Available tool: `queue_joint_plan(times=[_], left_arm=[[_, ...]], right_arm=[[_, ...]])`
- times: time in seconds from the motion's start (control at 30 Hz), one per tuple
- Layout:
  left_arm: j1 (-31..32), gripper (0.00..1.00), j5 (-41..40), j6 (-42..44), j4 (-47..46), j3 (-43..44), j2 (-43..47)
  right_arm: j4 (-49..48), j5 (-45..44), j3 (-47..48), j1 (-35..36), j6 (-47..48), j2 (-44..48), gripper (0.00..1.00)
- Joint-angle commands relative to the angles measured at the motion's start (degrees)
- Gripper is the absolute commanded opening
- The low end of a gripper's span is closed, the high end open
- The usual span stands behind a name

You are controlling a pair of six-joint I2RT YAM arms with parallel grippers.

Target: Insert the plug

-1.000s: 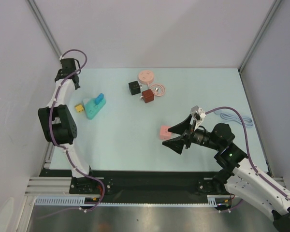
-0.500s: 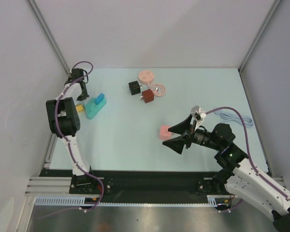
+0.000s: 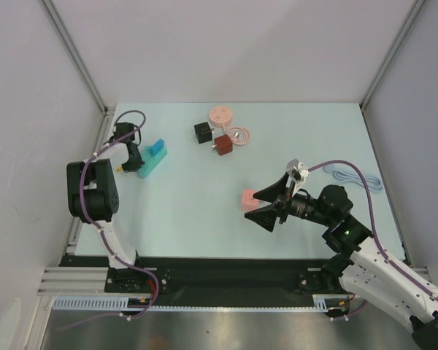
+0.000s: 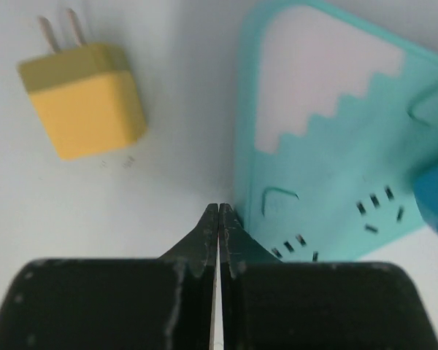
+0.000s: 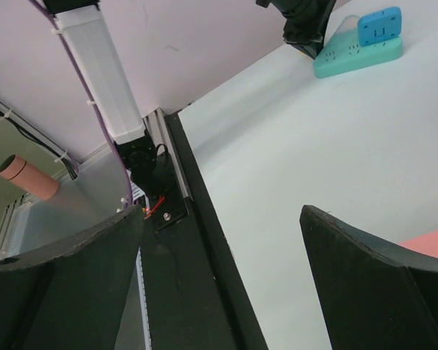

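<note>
A teal power strip [image 3: 150, 164] lies at the table's left with a blue plug [image 3: 158, 148] on its far end. It also shows in the left wrist view [image 4: 336, 146], the blue plug [image 4: 436, 200] at the right edge. A yellow plug [image 4: 80, 98] lies loose to its left, prongs pointing away; in the top view it [image 3: 120, 168] is a small speck. My left gripper [image 4: 218, 208] is shut and empty, its tips at the strip's left edge, also seen from above [image 3: 133, 160]. My right gripper [image 3: 267, 207] is open and empty beside a pink plug [image 3: 249, 198].
A black plug [image 3: 203, 132], a dark red plug [image 3: 223, 144], a pink round disc [image 3: 220, 114] and a pink cable coil [image 3: 239, 135] lie at the back centre. A pale cable [image 3: 358, 178] lies at the right. The left side wall is close to the left arm.
My left arm has swung from the back-left corner down to the power strip's left edge, and the strip has shifted slightly right. The right arm has hardly moved.
</note>
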State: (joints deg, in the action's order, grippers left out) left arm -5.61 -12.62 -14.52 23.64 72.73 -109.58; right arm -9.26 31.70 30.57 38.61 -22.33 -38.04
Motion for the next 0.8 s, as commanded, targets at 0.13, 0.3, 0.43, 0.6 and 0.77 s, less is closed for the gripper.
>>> queue_joint_plan(times=[0.13,0.3,0.43,0.6,0.77], left_arm=[[9.63,0.00,1.38,-7.00,-4.74,-7.32,7.35],[14.66,0.08,-5.38,-10.61,-8.88,-16.92,17.72],[16.06,0.27,-10.13,-8.24,-4.05,-13.85,23.78],[18.16,0.46,0.55,-5.97,1.16,-11.38,34.31],[29.75,0.73,19.81,1.07,0.08,-13.06,36.55]], right_arm=[[-0.15,-4.01,1.42,-0.38,0.71,-1.60,0.95],[14.95,-21.93,8.52,-0.38,-2.54,-5.62,0.94],[22.60,-31.51,11.00,-0.38,-5.35,-11.94,0.93],[25.60,-36.28,12.58,-0.38,-7.73,-20.57,0.92],[31.39,-34.70,12.94,-2.65,-6.33,-20.24,0.93]])
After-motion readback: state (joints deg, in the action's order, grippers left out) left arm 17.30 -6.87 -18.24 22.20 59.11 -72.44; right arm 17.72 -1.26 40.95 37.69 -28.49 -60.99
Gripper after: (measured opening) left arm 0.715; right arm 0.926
